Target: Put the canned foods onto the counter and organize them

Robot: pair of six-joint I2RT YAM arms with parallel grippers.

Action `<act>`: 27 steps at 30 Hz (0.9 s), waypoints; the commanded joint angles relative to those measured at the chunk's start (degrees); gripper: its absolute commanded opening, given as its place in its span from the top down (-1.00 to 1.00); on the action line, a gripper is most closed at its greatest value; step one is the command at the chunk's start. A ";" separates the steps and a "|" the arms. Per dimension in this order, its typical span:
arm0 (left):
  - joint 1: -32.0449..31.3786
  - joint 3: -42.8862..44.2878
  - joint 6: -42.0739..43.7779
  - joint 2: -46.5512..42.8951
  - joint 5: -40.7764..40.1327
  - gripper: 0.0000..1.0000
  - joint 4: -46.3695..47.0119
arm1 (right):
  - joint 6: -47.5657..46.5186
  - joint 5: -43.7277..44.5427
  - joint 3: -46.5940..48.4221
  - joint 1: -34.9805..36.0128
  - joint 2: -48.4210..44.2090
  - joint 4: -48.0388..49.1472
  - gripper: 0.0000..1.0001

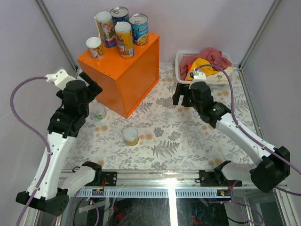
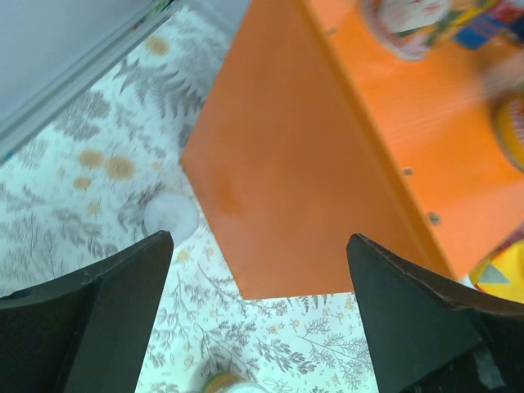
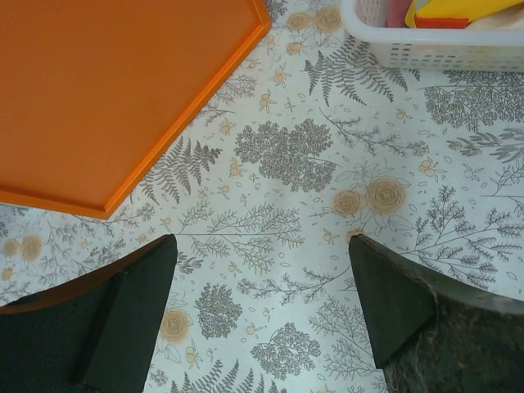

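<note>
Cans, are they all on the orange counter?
No, one can and a white-topped can stand on the table, off the counter.

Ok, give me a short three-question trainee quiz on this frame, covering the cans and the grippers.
1. How many cans stand on top of the orange counter?
2. True or false: the left gripper and the right gripper are both open and empty.
3. The white-topped can and the yellow-labelled can are: A on the counter, B in the basket, C on the table.
Key: 1 five; 2 true; 3 C.
</note>
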 commanded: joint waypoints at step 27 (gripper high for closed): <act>6.65 -5.62 -78.22 14.88 3.36 -0.99 -33.03 | -0.55 -0.17 -3.29 -0.13 -4.72 2.22 -0.87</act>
